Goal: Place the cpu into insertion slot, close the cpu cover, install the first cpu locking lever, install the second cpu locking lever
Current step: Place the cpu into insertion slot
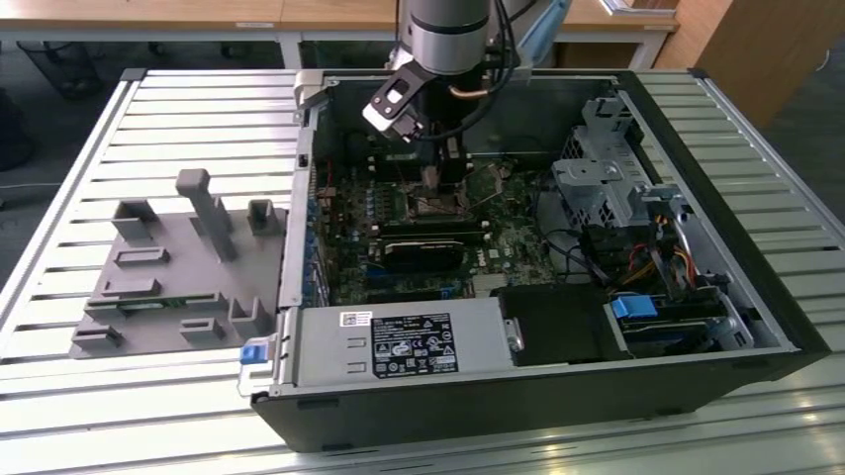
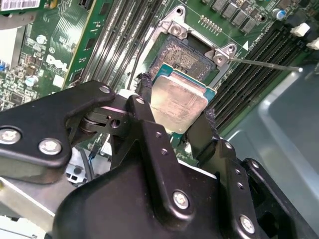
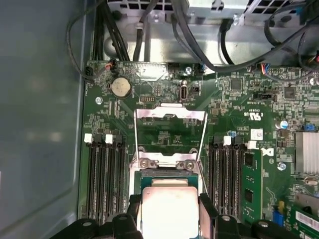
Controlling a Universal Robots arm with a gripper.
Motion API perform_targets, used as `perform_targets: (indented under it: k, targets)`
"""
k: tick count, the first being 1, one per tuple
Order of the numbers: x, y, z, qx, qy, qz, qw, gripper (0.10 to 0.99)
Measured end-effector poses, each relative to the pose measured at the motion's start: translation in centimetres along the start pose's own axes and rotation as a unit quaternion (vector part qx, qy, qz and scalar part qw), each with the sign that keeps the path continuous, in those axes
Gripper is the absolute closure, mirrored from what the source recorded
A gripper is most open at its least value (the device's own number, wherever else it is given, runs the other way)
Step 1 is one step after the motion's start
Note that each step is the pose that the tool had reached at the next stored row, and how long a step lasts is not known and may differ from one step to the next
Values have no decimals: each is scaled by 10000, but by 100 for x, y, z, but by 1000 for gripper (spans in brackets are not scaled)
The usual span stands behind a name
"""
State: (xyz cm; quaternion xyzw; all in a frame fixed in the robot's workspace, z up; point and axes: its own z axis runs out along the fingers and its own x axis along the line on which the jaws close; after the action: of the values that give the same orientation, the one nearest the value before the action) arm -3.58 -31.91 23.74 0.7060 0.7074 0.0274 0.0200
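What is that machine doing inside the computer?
A robot arm is reaching into an open computer case. Its gripper pinches the cpu by two opposite edges and holds it at the insertion slot on the green board. The chip looks tilted rather than lying flat in the slot. The cpu cover stands flipped open beside the slot, not yet closed.

Slatted silver aluminium table (image 1: 172, 109) bearing two loads.
On its ribbed top lay an open black metal desktop computer case (image 1: 555, 396), on its side toward the exterior view's right, and just beside it, on the exterior view's left, a grey moulded plastic fixture with upright posts (image 1: 158, 297).
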Motion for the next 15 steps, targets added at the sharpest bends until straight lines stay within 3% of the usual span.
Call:
perform_targets:
  k: [15]
  targets:
    - [27, -47, 185, -1, -21, 53, 10000, 545]
